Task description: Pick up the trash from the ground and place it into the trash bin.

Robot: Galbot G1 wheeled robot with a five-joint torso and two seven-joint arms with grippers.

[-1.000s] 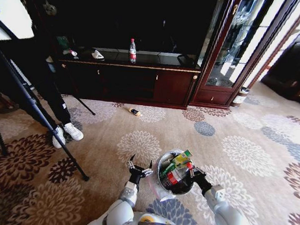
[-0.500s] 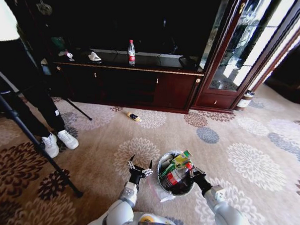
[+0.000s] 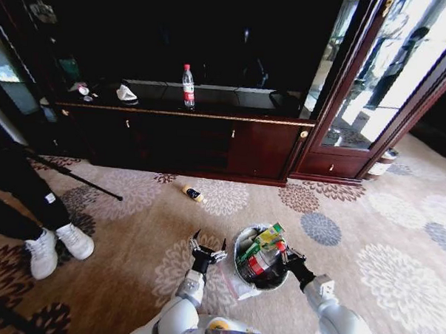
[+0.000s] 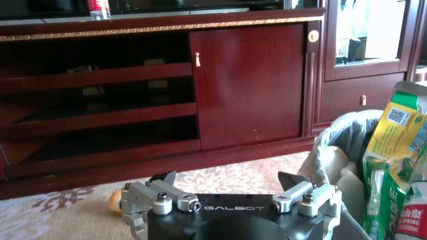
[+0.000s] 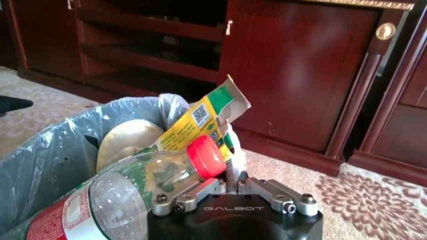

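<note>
Right tool (image 3: 284, 255) is clenched on the trash bin (image 3: 242, 245), pinching the lined rim on the robot's right side; in the right wrist view its jaws sit closed at the bin wall just under the red cap. It likely holds the bin so the bin travels with the base. Left tool (image 3: 208, 250) hangs released, fingers spread and empty, just left of the bin, above the carpet (image 3: 131, 229); probably kept free for the next pickup.

Bin is already packed: clear plastic bottle (image 5: 120, 187) with red cap lying tilted across the top, green-yellow wrapper (image 3: 266, 237) sticking up above the rim, a pale rounded item behind them. Little room left, so more litter may sit proud or tip out.

Remaining trash on the floor: small yellow bottle (image 3: 193, 194) lying on its side on the carpet, near the cabinet (image 3: 261, 143) base, well apart from both tools.

Nearby: a water bottle (image 3: 187, 86) upright on the cabinet top, a tripod leg (image 3: 74, 177) and a person's white shoes (image 3: 57, 246) off to the left. Path to the yellow bottle looks open.
</note>
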